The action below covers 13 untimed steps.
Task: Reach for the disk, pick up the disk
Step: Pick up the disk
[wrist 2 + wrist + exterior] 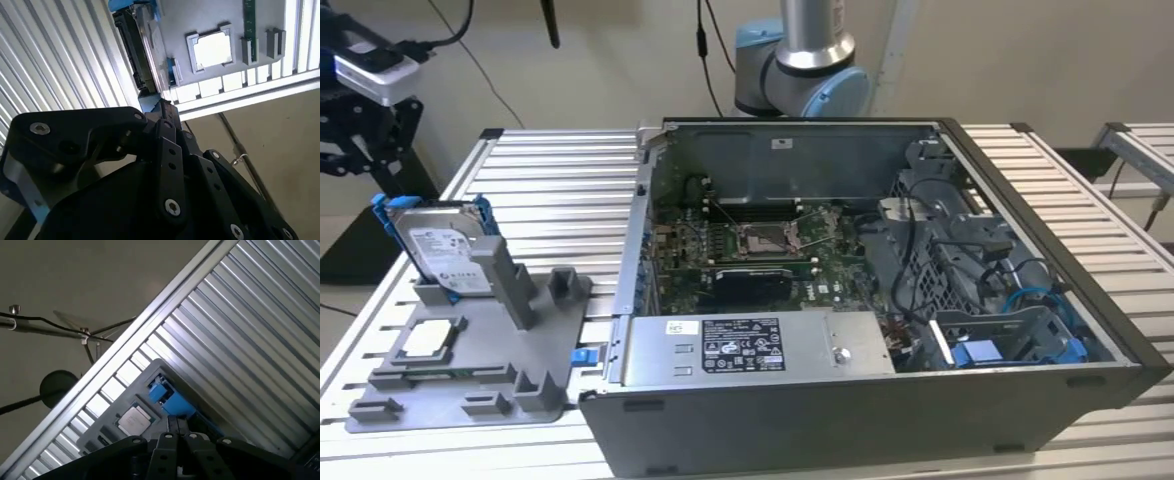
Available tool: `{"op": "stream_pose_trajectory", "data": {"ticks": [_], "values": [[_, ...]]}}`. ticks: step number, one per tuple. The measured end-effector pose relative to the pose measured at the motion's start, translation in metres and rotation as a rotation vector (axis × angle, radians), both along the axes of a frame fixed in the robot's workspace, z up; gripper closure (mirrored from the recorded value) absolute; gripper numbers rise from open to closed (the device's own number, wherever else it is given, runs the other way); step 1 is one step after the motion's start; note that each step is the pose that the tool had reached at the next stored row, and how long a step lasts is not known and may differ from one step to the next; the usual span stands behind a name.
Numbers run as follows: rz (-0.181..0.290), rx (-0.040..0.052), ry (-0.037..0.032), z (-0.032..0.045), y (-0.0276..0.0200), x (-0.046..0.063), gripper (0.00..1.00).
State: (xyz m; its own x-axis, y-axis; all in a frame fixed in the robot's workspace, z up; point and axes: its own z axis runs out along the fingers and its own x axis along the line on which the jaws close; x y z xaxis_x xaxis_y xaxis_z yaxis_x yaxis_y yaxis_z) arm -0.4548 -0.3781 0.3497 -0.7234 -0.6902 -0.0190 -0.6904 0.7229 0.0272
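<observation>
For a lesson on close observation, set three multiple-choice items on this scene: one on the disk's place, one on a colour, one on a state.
1. Where is the disk?
A on the floor
B in the grey tray beside the computer case
C on the robot's base

2. Its carrier rails are:
A red
B yellow
C blue

3. The computer case is:
A open
B closed
C wrapped

Key:
1. B, it stands upright in the tray, on the exterior view's left of the case.
2. C, blue rails frame it.
3. A, the motherboard lies exposed.

Both wrist views apparently share tray (200, 15).
</observation>
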Motion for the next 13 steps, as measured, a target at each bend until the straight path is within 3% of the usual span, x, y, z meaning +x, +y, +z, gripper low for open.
{"op": "stream_pose_trajectory", "data": {"ticks": [6, 13], "values": [[0.111, 0.0000, -0.0010, -0.0005, 0.0000, 0.0000, 1.00], [0.238, -0.0002, -0.0071, -0.0014, 0.0000, 0.0001, 1.00]]}}
